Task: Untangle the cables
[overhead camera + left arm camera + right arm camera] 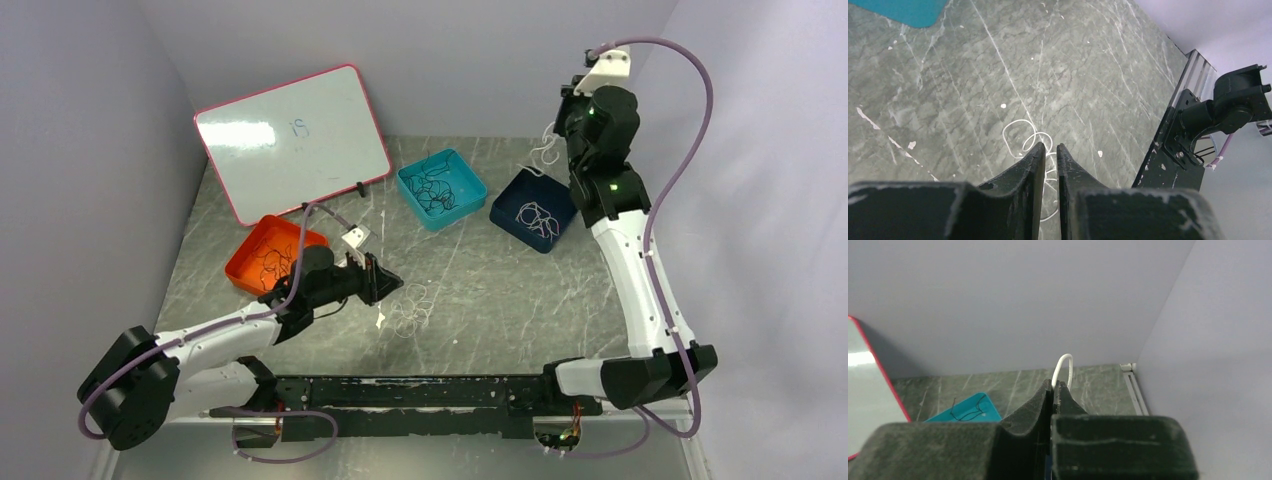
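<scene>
A tangle of thin white cables (411,306) lies on the grey marble table, just right of my left gripper (393,281). In the left wrist view its jaws (1049,146) stand a narrow gap apart, low over the white loops (1023,136); strands show through the gap, lying on the table. My right gripper (565,120) is raised high at the back right. It is shut on a white cable (1064,366), whose loop sticks up past the fingertips (1054,384). The rest of this cable (545,152) dangles above the navy tray (508,197).
An orange tray (240,268) holds black cables. Behind it a whiteboard (290,140) leans on the wall. The teal tray (470,172) holds black cables and the navy tray holds white ones. A black rail (420,392) runs along the near edge.
</scene>
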Tool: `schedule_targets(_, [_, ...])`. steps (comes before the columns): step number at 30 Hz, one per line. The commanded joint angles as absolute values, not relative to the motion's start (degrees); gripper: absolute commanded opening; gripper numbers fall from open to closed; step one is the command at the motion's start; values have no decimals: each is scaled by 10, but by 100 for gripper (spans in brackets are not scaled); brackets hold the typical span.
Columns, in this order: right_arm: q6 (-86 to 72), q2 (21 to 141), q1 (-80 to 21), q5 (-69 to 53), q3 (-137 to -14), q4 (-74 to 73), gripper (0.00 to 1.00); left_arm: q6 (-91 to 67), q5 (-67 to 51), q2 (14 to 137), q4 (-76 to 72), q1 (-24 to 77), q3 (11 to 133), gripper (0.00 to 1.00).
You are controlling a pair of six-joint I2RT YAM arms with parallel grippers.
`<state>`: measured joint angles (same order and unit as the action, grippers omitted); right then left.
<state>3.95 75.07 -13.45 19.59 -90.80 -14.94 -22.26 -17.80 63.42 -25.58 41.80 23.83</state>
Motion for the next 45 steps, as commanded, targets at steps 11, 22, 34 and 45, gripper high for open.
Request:
schedule_targets(11, [-26,810,-18,93,-878,-101,0,-229,-169,625,-239,415,246,20])
schedule_targets(22, [-48,830,10,59,-845,-85,0,-226,-166,625,-223,415,255,19])
schedule_targets(34, [-69,847,15,41,-791,-89,0,-228,-175,634,-222,415,258,18])
schedule_targets(45, [-149,885,29,4,-700,-37,0,-227,-168,624,-207,415,258,18])
